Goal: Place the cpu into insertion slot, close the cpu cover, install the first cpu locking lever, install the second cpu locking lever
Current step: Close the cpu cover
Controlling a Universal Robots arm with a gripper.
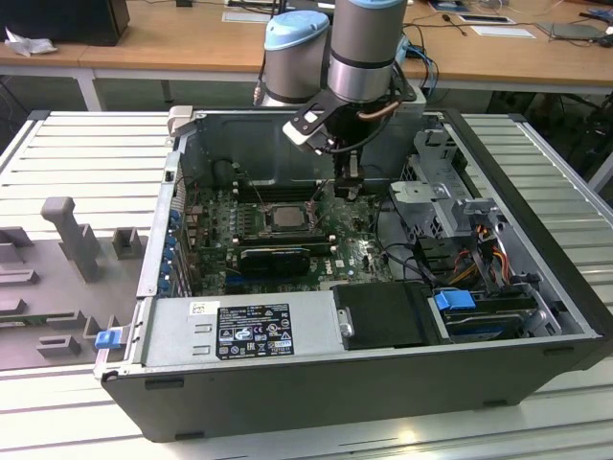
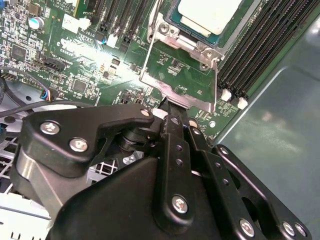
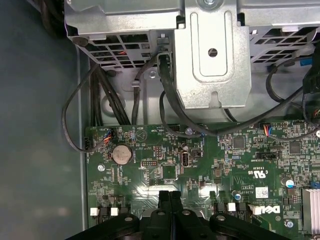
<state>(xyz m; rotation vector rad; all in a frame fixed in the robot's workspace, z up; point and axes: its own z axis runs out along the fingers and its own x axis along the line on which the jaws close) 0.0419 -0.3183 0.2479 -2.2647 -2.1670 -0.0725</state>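
Observation:
The cpu [image 2: 210,15], a pale silver square chip, lies in the insertion slot [image 2: 167,31] on the green board; in the exterior view the cpu [image 1: 284,217] sits mid-board. The cpu cover [image 2: 176,95], a thin silver frame, stands swung open off the socket, with green board showing through its window. Two thin wire levers [image 2: 150,50] [image 2: 216,75] run along its sides. My gripper [image 2: 169,106] is shut, its black tips right at the cover's free edge; whether they pinch it is hidden. In the exterior view the gripper [image 1: 351,187] hangs just to the socket's right, and the first wrist view has the gripper [image 3: 170,196] over the board.
Long black memory slots [image 2: 260,45] flank the socket. A black graphics card [image 1: 278,259] lies in front of it, and a power supply [image 1: 244,326] beyond that. A metal drive cage [image 3: 212,60] and loose black cables [image 3: 100,100] crowd the case's side.

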